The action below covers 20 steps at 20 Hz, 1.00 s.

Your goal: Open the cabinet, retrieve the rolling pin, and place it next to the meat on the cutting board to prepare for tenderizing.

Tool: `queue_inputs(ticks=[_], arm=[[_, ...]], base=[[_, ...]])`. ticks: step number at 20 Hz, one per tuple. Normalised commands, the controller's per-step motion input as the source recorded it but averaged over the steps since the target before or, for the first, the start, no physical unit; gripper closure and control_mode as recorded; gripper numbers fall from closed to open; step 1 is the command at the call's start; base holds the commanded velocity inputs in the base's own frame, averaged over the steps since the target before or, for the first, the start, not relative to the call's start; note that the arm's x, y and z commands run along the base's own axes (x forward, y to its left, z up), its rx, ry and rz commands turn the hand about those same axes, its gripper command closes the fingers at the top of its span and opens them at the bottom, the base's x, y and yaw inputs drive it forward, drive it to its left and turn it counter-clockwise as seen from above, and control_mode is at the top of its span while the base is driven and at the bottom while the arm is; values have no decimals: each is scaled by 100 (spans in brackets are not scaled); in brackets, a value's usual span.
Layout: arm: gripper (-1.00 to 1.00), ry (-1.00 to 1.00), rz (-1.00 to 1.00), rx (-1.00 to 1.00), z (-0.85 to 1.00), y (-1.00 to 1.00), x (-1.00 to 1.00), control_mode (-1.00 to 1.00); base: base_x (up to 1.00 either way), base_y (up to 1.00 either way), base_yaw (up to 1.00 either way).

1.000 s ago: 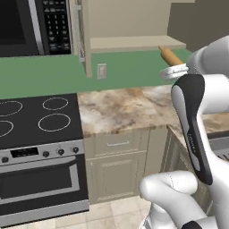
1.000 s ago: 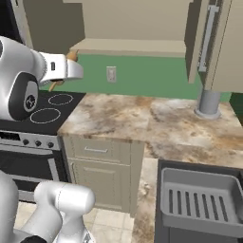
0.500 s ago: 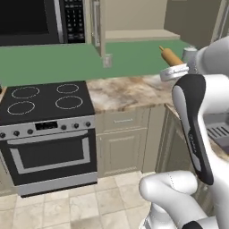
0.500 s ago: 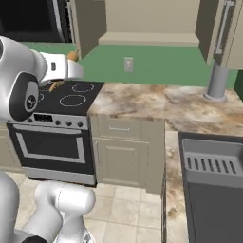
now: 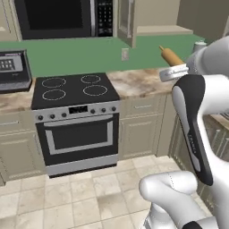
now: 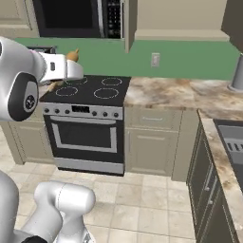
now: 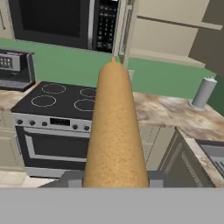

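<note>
The pin [image 7: 114, 131] is clamped in the hand [image 7: 114, 177], raised above the floor before the stove [image 5: 74, 91]; the cabinet [image 7: 175, 26] is seen open.

The white arm rises, elbow bent high, with its forearm reaching forward at about cabinet-bottom height. Its pincer [image 5: 173, 71] is clamped around the rolling pin [image 7: 115, 131], which juts forward and slightly upward beyond the fingers.
</note>
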Motion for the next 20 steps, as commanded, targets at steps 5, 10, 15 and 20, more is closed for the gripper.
queue_inputs(ticks=[5, 10, 15, 20], arm=[[100, 0, 0, 0, 0, 0, 0, 100], [100, 0, 0, 0, 0, 0, 0, 100], [100, 0, 0, 0, 0, 0, 0, 100], [100, 0, 0, 0, 0, 0, 0, 100]], base=[[-46, 58, -7], [-45, 10, -35], [-38, 10, -52], [-39, 15, -60]])
